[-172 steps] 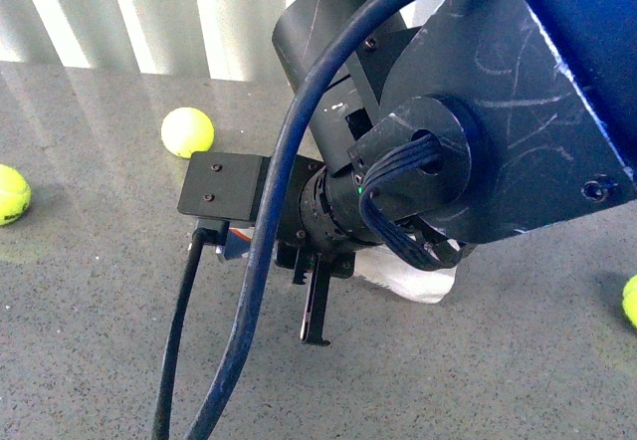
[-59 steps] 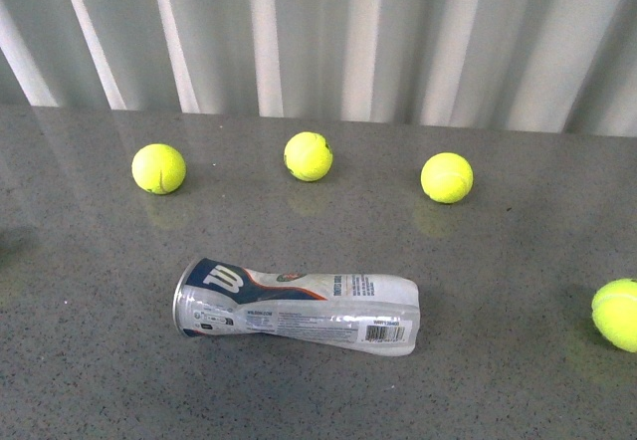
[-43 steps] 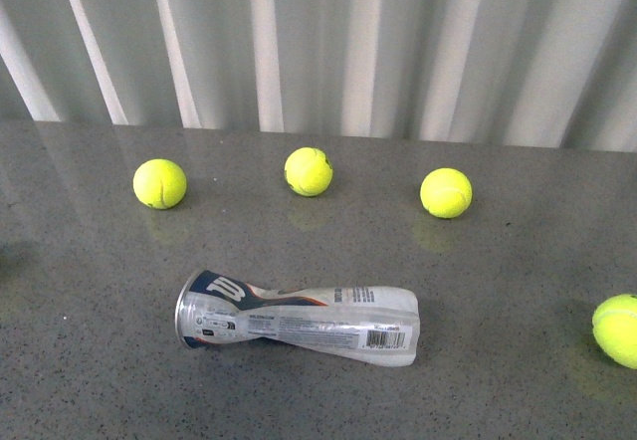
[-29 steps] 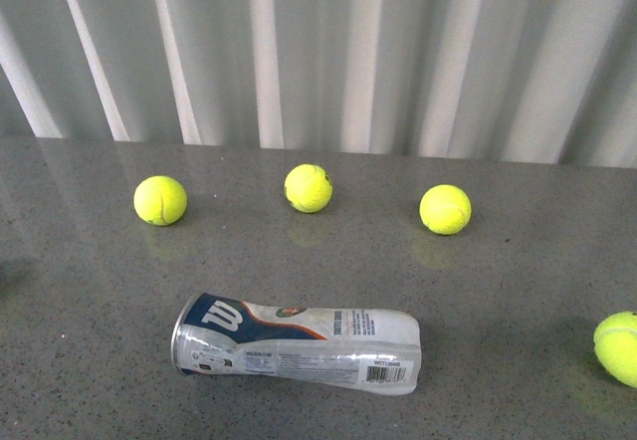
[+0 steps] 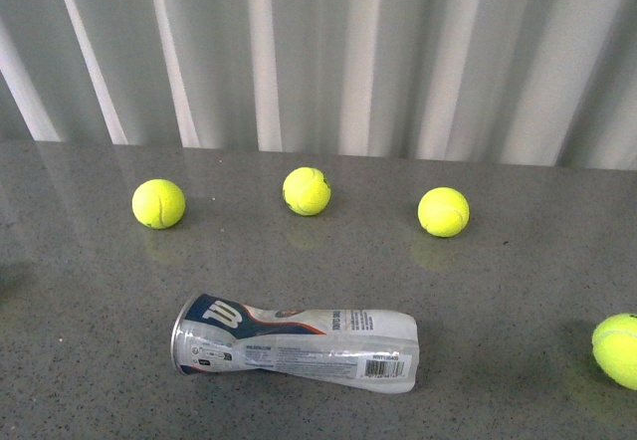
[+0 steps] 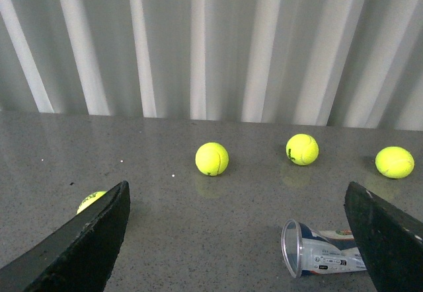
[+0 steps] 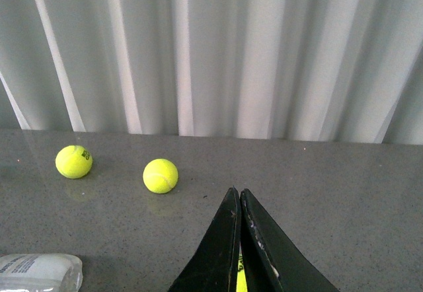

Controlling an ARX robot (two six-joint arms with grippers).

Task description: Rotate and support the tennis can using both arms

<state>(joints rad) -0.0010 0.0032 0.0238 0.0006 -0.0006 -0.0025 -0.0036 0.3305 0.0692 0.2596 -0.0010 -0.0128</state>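
Dented clear plastic tennis can (image 5: pixel 296 343), blue-white-orange label and barcode uppermost, lies on its side on the grey speckled table (image 5: pixel 518 271). Silver rim points to 9 o'clock, crumpled end to 3 o'clock, nothing touching it. Left gripper (image 6: pixel 236 199) jaws stand wide apart; right gripper (image 7: pixel 238 194) jaws are pressed together on nothing

Left pincer (image 6: pixel 236 187), black with flat angular fingers (image 6: pixel 86 246): spread wide, tips far apart. Right pincer (image 7: pixel 236 193), same black build: fingers (image 7: pixel 268 252) pressed together, tips meeting in a narrow wedge.
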